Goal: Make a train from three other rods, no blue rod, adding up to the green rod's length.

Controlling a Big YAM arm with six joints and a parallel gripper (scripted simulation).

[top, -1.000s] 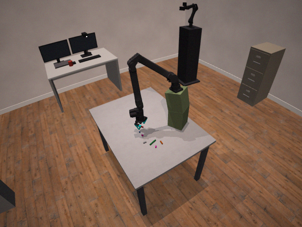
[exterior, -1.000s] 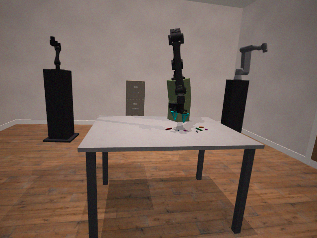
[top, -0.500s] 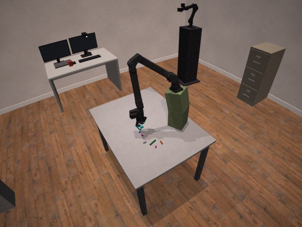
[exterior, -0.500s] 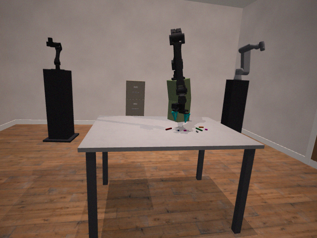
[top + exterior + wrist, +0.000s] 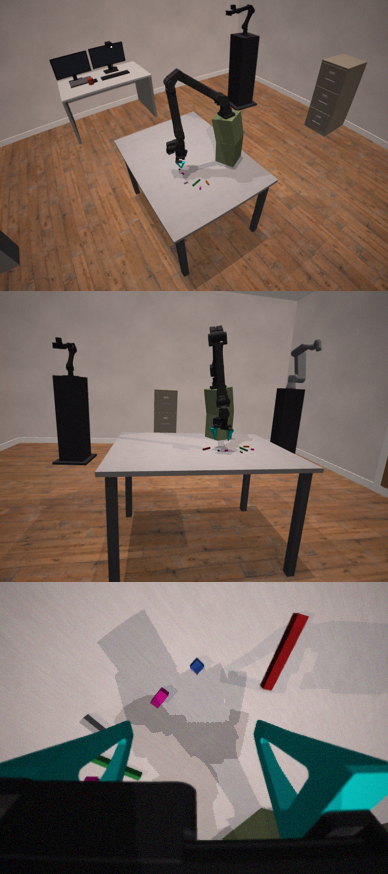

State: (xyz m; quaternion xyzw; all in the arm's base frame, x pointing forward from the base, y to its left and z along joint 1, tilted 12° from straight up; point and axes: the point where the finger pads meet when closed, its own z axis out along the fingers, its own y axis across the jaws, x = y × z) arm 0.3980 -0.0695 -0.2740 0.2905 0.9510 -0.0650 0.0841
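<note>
From the top, the green rod (image 5: 196, 182) lies on the bench (image 5: 169, 219) (image 5: 188, 463). In the exterior view, the spread tool (image 5: 222, 438) (image 5: 193, 727) hangs above it, no writing readable. The wrist view shows the red rod (image 5: 285, 651) apart from the fingers.

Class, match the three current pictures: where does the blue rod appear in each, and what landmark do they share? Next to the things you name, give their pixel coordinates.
Top: just below the gripper's fingertips (image 5: 180, 165) (image 5: 222, 435).
Exterior: on the table, below the gripper.
Wrist: upper middle.
The blue rod (image 5: 179, 169) (image 5: 218, 450) (image 5: 197, 666) neighbours a magenta rod (image 5: 182, 173) (image 5: 226, 450) (image 5: 159, 698) in all.
</note>
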